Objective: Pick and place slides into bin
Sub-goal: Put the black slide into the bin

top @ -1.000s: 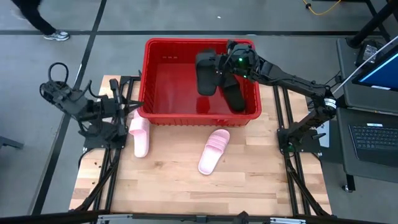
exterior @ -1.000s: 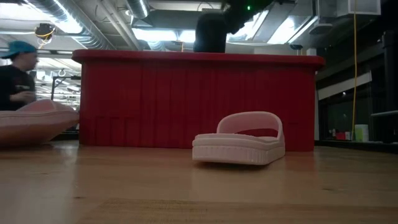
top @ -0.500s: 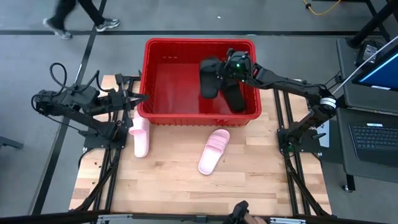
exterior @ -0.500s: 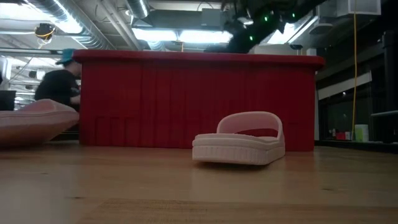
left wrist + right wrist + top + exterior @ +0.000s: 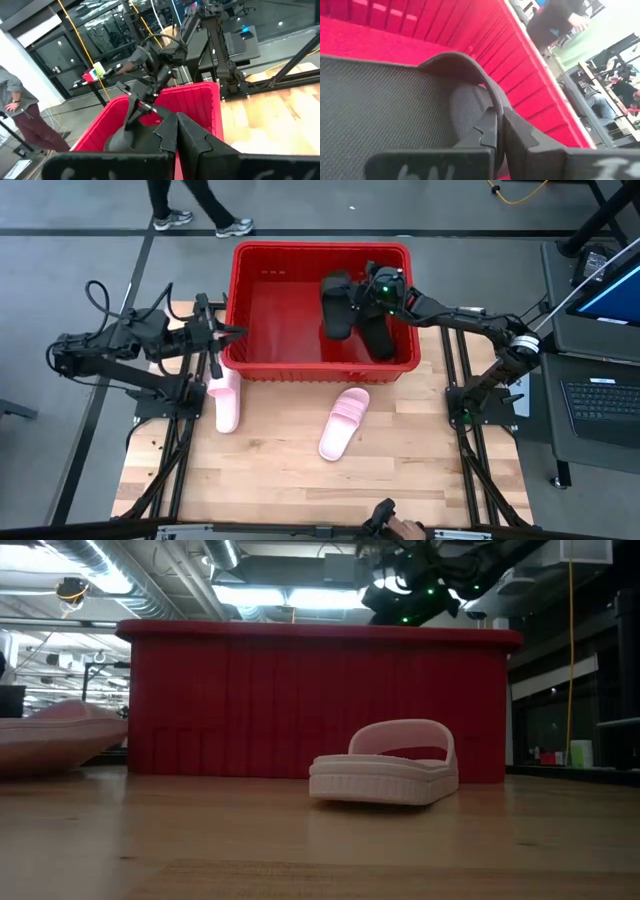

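- Your right pincer sits inside the red bin, upper centre of the overhead frame, right at the strap end of a black slide.
- In the right wrist view its two fingers are pressed together, tips against the strap of that black slide; you cannot tell whether any strap is pinched between them.
- A second black slide lies on the bin floor just right of the first, angled toward the bin's lower right corner.
- Your left pincer hangs at the bin's left wall, left of centre in the overhead frame. Its fingers are closed together and hold nothing.
- One pink slide lies on the table below the left pincer, just outside the bin's lower left corner.
- The other pink slide lies on the table at centre frame, just below the bin's front wall; in the low view it stands in front of the red wall.
- No readable writing or brand shows on the slides or the bin.
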